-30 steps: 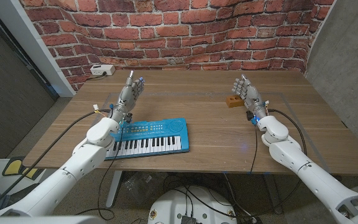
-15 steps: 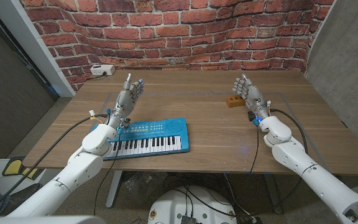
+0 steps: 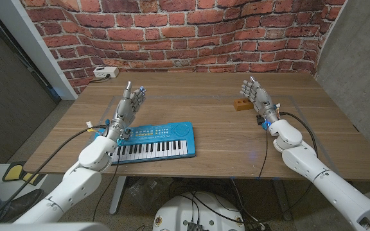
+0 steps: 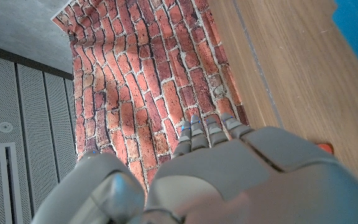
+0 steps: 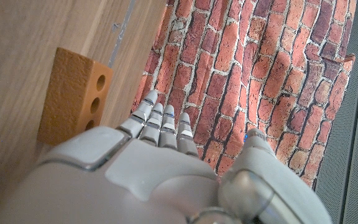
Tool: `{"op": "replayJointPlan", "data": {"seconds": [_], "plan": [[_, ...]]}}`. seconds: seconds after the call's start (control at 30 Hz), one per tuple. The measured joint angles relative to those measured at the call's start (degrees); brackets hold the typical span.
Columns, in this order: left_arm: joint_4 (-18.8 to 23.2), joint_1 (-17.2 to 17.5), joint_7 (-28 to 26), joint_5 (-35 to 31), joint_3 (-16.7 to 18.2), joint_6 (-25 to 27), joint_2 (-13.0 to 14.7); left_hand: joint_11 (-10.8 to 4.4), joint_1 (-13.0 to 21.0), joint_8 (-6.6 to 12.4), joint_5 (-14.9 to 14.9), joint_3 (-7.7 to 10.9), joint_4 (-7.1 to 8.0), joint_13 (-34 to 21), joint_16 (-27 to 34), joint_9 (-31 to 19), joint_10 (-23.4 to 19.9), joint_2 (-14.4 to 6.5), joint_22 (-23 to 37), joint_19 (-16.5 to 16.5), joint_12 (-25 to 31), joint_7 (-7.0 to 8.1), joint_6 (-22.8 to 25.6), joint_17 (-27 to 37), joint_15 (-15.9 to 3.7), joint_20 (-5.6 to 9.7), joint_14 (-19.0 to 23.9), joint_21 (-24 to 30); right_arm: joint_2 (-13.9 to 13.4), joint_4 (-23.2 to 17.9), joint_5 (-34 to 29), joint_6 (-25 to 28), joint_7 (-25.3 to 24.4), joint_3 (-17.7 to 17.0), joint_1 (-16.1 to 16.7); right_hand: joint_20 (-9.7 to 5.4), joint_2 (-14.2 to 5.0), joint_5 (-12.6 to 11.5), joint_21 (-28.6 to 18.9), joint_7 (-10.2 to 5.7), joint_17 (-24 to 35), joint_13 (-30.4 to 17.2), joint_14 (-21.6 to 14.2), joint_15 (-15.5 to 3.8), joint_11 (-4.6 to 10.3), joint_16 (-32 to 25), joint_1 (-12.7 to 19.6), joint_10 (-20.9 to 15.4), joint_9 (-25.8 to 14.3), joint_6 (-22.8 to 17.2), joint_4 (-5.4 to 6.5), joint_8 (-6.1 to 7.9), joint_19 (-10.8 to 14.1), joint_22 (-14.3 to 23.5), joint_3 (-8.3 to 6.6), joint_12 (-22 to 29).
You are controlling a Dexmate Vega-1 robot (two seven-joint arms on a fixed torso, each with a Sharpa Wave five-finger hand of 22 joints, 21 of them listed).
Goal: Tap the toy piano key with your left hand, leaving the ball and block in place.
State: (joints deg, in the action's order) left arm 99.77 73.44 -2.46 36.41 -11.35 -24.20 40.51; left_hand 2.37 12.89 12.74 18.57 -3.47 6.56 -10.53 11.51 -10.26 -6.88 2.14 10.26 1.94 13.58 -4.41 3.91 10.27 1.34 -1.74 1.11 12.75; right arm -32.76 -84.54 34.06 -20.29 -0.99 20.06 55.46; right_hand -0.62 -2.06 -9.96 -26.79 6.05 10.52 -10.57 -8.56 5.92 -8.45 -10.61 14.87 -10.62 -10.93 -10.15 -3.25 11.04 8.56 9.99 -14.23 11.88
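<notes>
Left hand (image 3: 128, 102) hovering open, holding nothing, just beyond piano (image 3: 151, 143) lying near-left on bench (image 3: 211, 96). Right hand (image 3: 257, 96) standing open, empty, beside block (image 3: 239, 104), far right.

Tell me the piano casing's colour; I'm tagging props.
Blue, with white and black keys; the piano shows best in the head view.

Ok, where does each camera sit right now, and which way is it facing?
Head view: fixed on the head, looking down at toy piano, left hand, right hand.
Left wrist view: behind the left hand, facing the brick wall.
Right wrist view: behind the right hand, facing the block, shared with head view.
</notes>
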Motion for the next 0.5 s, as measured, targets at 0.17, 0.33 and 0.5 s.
{"op": "replayJointPlan", "data": {"seconds": [0.17,0.33,0.5], "plan": [[1.25,2.21,-0.35,-0.25,1.15,-0.52,0.48,-0.03,0.39,0.00,0.00,0.00,0.00,0.00,0.00,0.00,-0.45,-0.39,0.00,-0.32,0.00,0.00,0.00,0.00,0.23,0.32,0.23,0.00,0.00,-0.95,-0.16,0.19,-0.72,-0.01,0.53,0.00,0.00,0.00,0.12,0.00,0.00,0.00,0.00,0.00,0.00,0.00,0.00,0.00,0.00,0.00,-0.15,0.00,0.00,0.00,0.16,0.00],[2.66,4.60,-0.87,-0.74,2.36,-1.12,0.85,0.10,0.40,0.21,0.00,-0.16,-0.16,0.00,0.00,0.00,-0.91,-0.38,0.00,-0.41,0.00,0.00,0.61,0.00,0.18,0.41,0.64,0.00,-0.18,-1.74,-0.38,0.32,-1.39,-0.16,1.15,0.00,0.00,0.00,0.35,0.00,0.00,0.00,0.00,0.00,0.00,0.00,0.00,0.00,0.00,0.01,-0.15,0.00,0.00,0.00,0.16,0.00],[4.30,7.39,-1.43,-1.48,3.51,-1.88,1.02,0.10,0.85,0.31,0.00,-0.16,-0.16,0.00,0.00,0.00,-0.91,-0.24,0.00,-0.71,-0.01,-0.02,1.24,0.00,0.28,0.72,1.16,0.00,-0.37,-2.34,-0.47,0.34,-1.88,-0.33,1.73,0.00,0.00,0.00,0.35,-0.01,0.00,0.00,0.00,0.00,0.00,0.00,0.00,0.00,0.00,0.01,-0.15,0.00,0.00,0.00,0.16,0.00]]}}
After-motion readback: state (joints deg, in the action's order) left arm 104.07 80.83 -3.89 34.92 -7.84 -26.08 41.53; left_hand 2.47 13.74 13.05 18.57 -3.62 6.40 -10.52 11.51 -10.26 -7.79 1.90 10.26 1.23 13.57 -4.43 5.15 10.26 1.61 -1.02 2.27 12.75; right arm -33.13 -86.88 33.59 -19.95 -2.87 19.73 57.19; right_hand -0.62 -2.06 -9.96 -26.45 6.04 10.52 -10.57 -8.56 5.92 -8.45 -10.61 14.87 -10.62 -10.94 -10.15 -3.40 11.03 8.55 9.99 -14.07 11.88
